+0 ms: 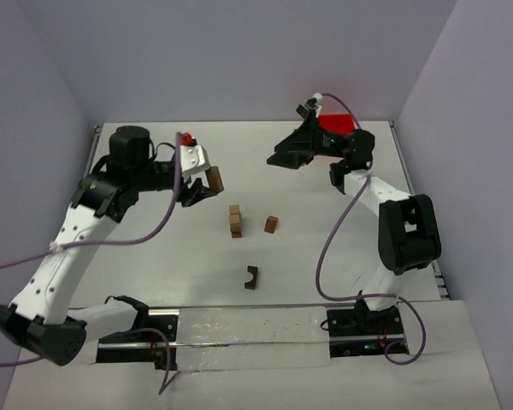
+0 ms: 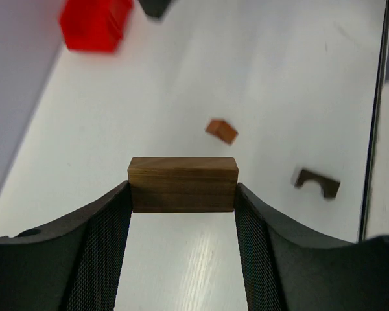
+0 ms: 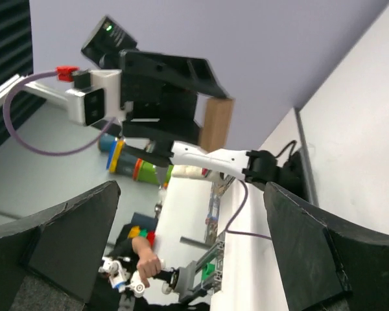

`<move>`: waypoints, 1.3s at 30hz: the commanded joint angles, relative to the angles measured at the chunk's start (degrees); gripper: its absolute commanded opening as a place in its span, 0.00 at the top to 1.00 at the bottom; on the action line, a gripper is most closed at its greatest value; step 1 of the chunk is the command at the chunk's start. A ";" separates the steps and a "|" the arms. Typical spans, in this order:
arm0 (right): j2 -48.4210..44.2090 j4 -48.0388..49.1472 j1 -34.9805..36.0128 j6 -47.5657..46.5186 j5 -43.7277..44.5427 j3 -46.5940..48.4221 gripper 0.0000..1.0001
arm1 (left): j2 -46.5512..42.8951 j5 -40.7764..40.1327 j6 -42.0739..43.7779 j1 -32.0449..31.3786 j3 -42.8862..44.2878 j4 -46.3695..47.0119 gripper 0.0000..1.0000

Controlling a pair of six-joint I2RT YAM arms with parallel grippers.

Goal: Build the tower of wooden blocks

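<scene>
My left gripper (image 1: pixel 207 184) is shut on a brown rectangular wood block (image 2: pixel 183 184), held by its ends above the table, left of and behind the tower. The tower (image 1: pixel 235 220) is a short stack of two blocks at mid-table. A small reddish-brown block (image 1: pixel 272 225) lies just right of it, also in the left wrist view as the small block (image 2: pixel 222 131). An arch-notched block (image 1: pixel 252 277) lies nearer the arm bases, seen again as the arch block (image 2: pixel 317 183). My right gripper (image 1: pixel 275 159) hangs open and empty at the back, in front of the red bin.
A red plastic bin (image 1: pixel 335 126) stands at the back right, seen too as the red bin (image 2: pixel 94 23). Grey walls close in the white table (image 1: pixel 325 222) on three sides. The right wrist view looks across at the left arm and its held block (image 3: pixel 217 123).
</scene>
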 commanded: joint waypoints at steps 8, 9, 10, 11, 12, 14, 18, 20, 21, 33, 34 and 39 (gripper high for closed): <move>-9.77 -97.38 -9.89 -77.42 17.51 10.06 0.00 | 27.67 -1.12 21.55 -0.75 28.53 -31.59 0.90; -10.79 -98.83 -9.96 -78.74 19.63 9.97 0.00 | 29.53 -2.22 22.27 -1.45 29.66 -32.90 0.90; -11.56 -100.56 -9.93 -80.89 22.08 10.09 0.00 | 30.85 -3.69 22.26 -2.25 29.84 -33.07 0.91; -12.39 -101.73 -9.89 -82.56 24.71 10.35 0.00 | 31.32 -5.49 21.83 -3.33 29.26 -32.48 0.92; -13.43 -102.93 -9.93 -84.36 27.47 10.75 0.00 | 31.57 -7.61 21.27 -4.84 28.18 -31.24 0.95; -14.90 -105.13 -9.95 -87.52 31.49 11.76 0.00 | 31.97 -10.88 20.29 -7.00 26.40 -29.23 0.98; -16.47 -112.37 -9.81 -95.61 38.28 15.28 0.00 | 34.05 -15.98 17.85 -9.79 25.01 -27.26 0.98; -17.17 -115.12 -9.87 -98.88 40.05 15.56 0.00 | 35.04 -18.11 16.43 -10.72 24.41 -25.99 0.99; -17.51 -115.86 -9.88 -100.07 41.23 15.37 0.00 | 35.61 -18.84 16.15 -10.94 24.15 -25.23 0.99; -24.00 -117.22 -9.44 -108.10 49.54 13.64 0.00 | 42.81 -22.86 9.72 -12.75 25.83 -23.78 1.00; -23.82 -117.47 -9.41 -108.30 49.32 13.70 0.00 | 43.11 -22.90 9.63 -12.75 25.85 -23.93 1.00; -23.06 -117.14 -8.72 -108.14 48.08 12.78 0.00 | 43.03 -24.36 9.18 -12.84 22.83 -22.08 1.00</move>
